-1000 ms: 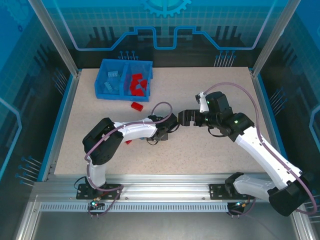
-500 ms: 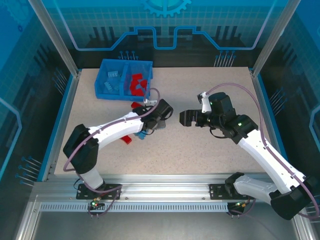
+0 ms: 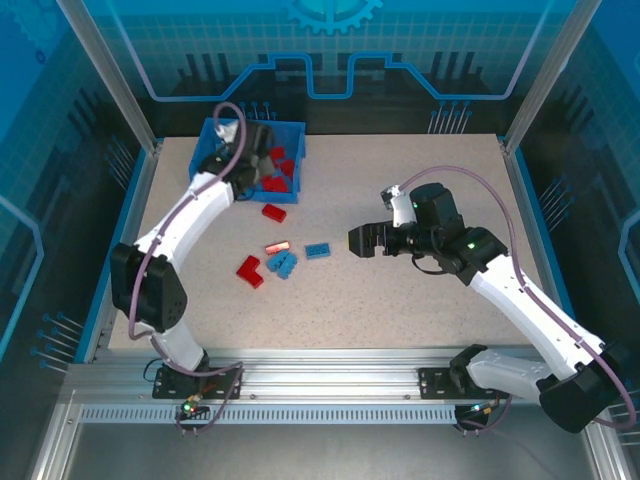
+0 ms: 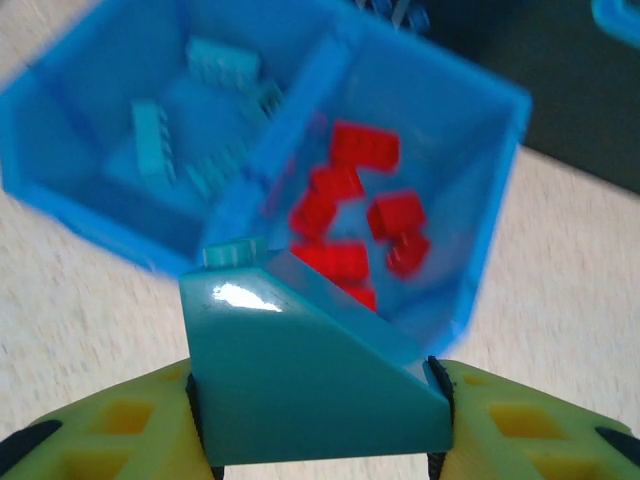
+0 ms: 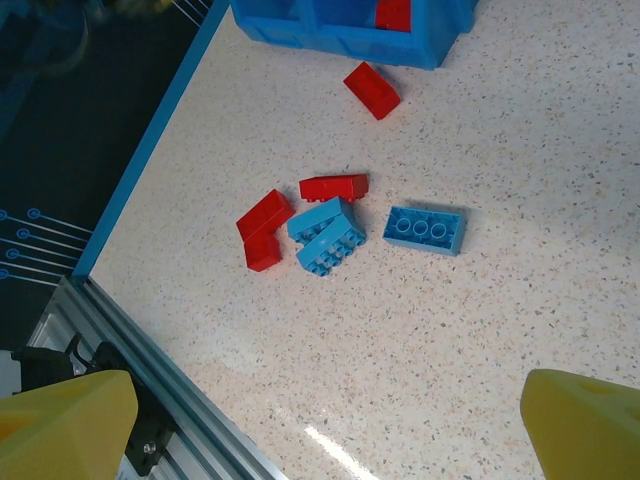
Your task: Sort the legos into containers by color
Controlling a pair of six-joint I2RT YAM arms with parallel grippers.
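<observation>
— Gripping anything, that left gripper point(image 4: 318, 405)?

— Yes. Its yellow fingers point(image 4: 110, 430) clamp a sloped light blue brick point(image 4: 300, 380) by its two sides. From the top camera, the left gripper point(image 3: 246, 160) hangs over the blue bin point(image 3: 222, 190) at the far left of the table point(image 3: 420, 330), roughly above the divider. I cannot tell which compartment lies under it.

— What sits inside the bin?

— The left compartment point(image 4: 90, 100) holds light blue bricks point(image 4: 152, 150). The right compartment point(image 4: 455, 150) holds red bricks point(image 4: 350, 150).

— And the right gripper?

— The right gripper point(image 3: 362, 240) stands wide open and empty, mid-table. Loose pieces lie on the table to its left. There is a flat light blue brick point(image 5: 425, 229), a light blue pair point(image 5: 325, 234) just beside a small red brick point(image 5: 333, 186), and a red L-shaped piece point(image 5: 264, 229) close against that pair. A lone red brick point(image 5: 371, 89) lies apart from them, near the bin's front wall.
</observation>
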